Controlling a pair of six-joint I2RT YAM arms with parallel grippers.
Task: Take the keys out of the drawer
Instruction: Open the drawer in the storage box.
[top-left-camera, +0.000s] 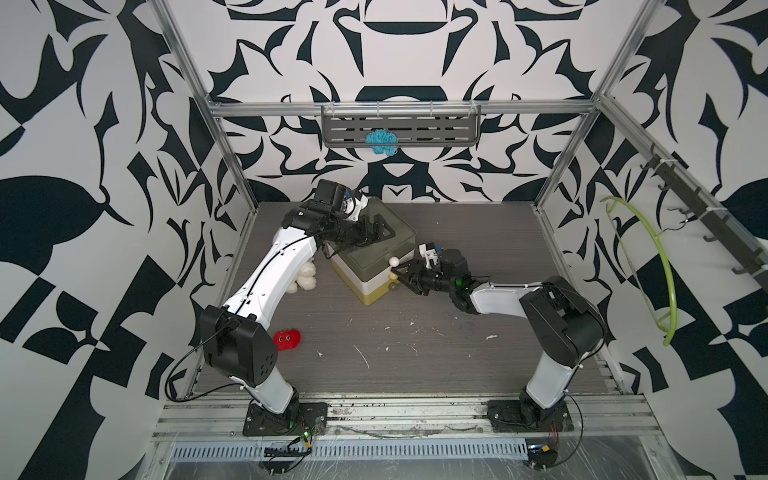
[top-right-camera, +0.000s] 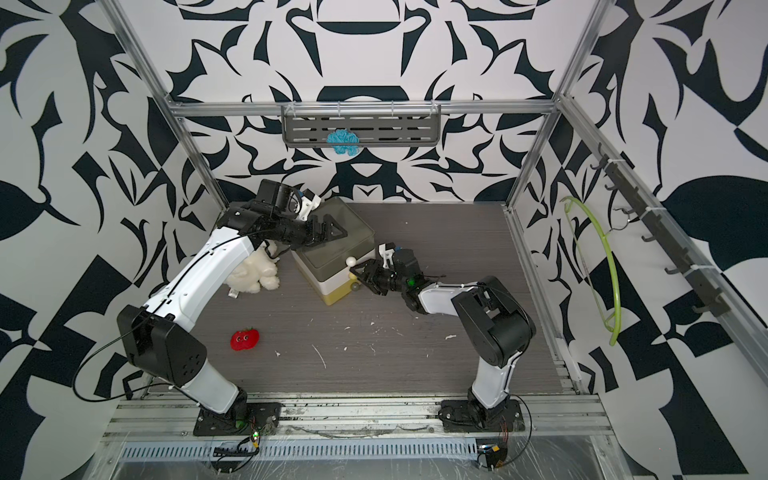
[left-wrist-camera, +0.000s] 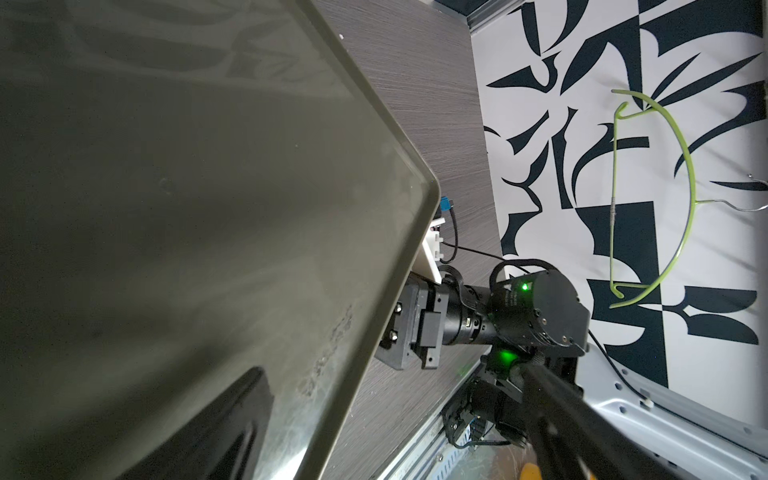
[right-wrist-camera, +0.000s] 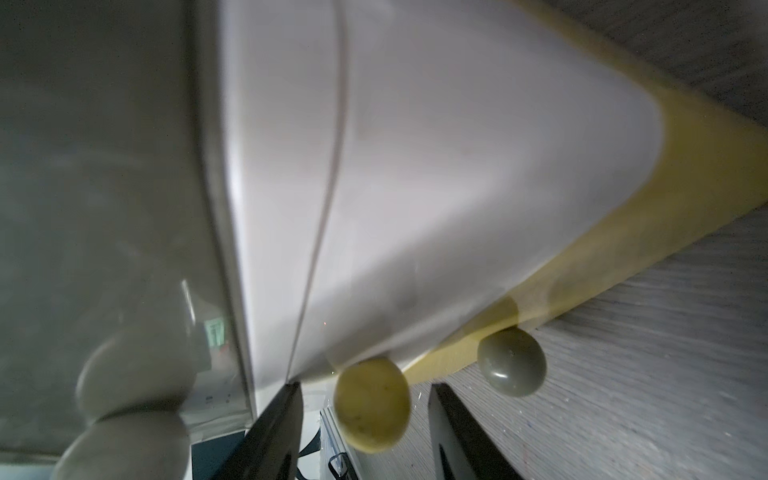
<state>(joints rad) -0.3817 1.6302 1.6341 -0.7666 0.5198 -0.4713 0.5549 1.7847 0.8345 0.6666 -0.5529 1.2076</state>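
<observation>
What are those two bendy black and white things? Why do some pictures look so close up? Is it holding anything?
Those are two robot arms, each ending in a claw. The two wide pictures come from two cameras high above, looking down at the whole table. The other two come from little cameras on the arms' wrists, so everything looks huge and near. On the table stand a small drawer box, a red plush strawberry and a white fluffy toy. The left claw sits open over the top of the box. The right claw has its fingers on either side of a yellow knob on the box's front, not squeezing it yet. So nothing is held. No keys show in any picture.
</observation>
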